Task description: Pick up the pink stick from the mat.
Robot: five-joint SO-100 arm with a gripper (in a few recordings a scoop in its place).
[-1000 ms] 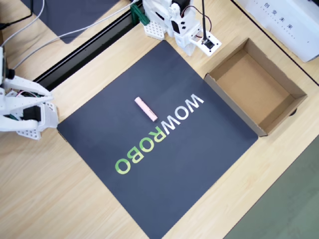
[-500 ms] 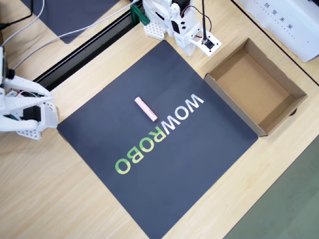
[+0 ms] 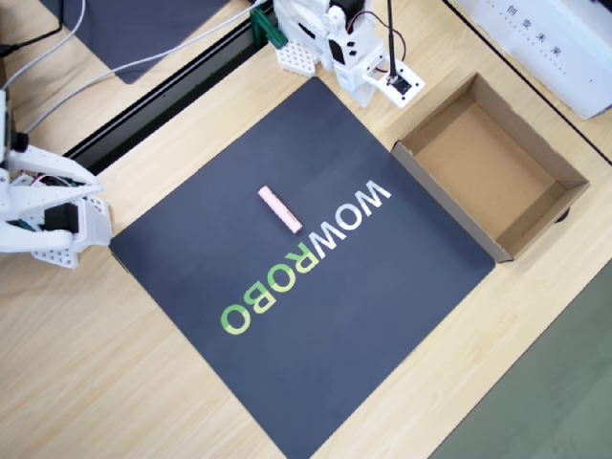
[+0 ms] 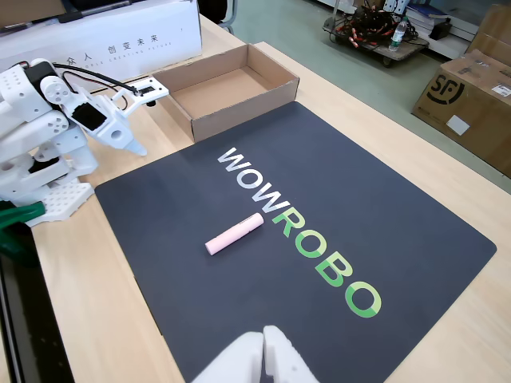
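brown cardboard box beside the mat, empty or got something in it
Empty: the open brown cardboard box shows only its bare floor in the overhead view and the fixed view, beside the dark lettered mat.

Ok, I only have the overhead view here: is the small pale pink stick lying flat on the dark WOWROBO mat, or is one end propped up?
Observer: Flat. The fixed view shows the small pale pink stick resting along its whole length on the dark lettered mat.
Operator: And the white gripper, is it low?
Observer: The white gripper points down near the mat's corner, far from the stick; it is shut.
Operator: Anything beyond the table?
Observer: A brown cardboard carton marked SF stands on the floor.
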